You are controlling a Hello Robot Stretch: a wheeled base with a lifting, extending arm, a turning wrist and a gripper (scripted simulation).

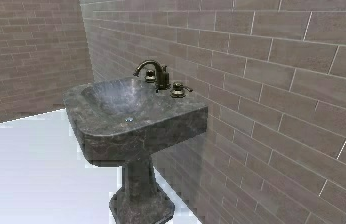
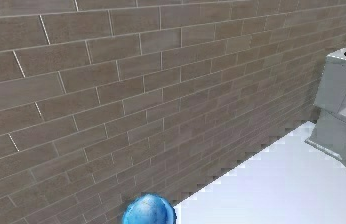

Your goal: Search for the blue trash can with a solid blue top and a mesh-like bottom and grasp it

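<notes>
- Against the wall (image 2: pixel 101 90), at the arm side view's bottom edge, a blue dome (image 2: pixel 148 211): likely the can, tucked out of the way.
- State of the tool: cannot tell.

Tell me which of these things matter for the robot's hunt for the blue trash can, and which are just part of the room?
For the job:
- blue rounded top at the arm side view's bottom edge, likely the trash can

Just part of the room:
- pedestal sink
- faucet
- toilet
- brick wall
</notes>
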